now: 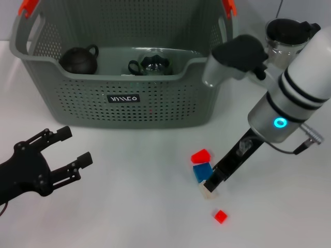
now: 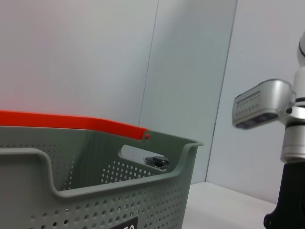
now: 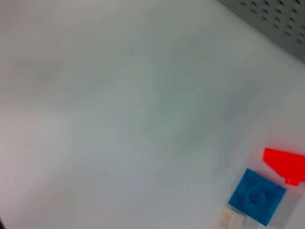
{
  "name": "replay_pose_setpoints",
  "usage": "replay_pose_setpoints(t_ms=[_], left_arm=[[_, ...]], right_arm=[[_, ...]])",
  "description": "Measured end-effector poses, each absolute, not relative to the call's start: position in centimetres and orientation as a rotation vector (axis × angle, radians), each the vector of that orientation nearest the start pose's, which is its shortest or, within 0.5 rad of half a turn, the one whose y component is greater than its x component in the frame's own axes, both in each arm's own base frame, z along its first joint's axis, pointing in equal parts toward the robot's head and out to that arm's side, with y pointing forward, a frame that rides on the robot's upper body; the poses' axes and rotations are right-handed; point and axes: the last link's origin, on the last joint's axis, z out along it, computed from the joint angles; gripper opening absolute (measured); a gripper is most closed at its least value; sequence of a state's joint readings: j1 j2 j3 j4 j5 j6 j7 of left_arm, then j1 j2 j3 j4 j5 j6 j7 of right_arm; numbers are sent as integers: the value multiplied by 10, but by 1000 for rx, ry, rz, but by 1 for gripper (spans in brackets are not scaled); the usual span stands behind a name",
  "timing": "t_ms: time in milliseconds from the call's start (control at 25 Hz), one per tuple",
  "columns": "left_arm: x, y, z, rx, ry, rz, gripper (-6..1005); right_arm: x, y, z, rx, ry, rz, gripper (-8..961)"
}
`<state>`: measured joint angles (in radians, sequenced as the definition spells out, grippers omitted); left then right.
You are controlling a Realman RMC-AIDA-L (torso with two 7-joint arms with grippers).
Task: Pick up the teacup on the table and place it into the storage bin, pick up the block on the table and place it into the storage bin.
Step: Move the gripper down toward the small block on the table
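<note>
Head view first: the storage bin stands at the far side of the white table, its black label facing the robot and orange handle clips on its 2 top corners. Inside it sit 2 dark pieces, a teapot toward the left and a glossy teacup near the middle. On the table in front of the bin's right end lie a red block, a blue block touching it on the near side, a pale block just nearer than that, and a small red cube nearer the robot, apart from the rest. The right gripper reaches down to the pale block, its tip right at it; whether its fingers grip the block cannot be told. The left gripper hovers over bare table at the near left, its fingers spread wide with nothing between them. Left wrist view: the bin's rim and 1 orange clip fill the lower part, with the right arm beyond. Right wrist view: the blue block, red block and a corner of the pale block lie on the table, with the bin's perforated wall at the edge.
</note>
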<state>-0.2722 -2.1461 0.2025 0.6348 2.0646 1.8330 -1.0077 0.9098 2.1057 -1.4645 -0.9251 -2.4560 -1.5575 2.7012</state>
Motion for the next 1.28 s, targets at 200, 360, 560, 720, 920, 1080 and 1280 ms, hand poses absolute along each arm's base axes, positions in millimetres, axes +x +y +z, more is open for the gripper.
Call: replay_pose_setpoints(t_ms=[200,360,560,720,920,1080,1280], left_arm=[[-329,227,24,-2350,-556,-944,823],[-329,228,24,-2349,-556,-943,823],[-329,228,24,-2349,-556,-942,823],[-329,228,24,-2349,-556,-941,823],[-329,228,24,-2348,-557,-940,823],[-329,228,24,-2348,-558,-940,823],[-329,228,24,-2347,-560,-940,823]], right_arm=[[142,356,-75,-2733,1173,-702,396],[144,354,-79,-2724,1177,-719,347],[147,353,-86,-2723,1201,-711,350],[151,354,-90,-2716,1215,-701,353],[155,354,-96,-2709,1226,-691,352],[154,354,-97,-2707,1219,-685,353],[157,354,-98,-2700,1223,-686,340]])
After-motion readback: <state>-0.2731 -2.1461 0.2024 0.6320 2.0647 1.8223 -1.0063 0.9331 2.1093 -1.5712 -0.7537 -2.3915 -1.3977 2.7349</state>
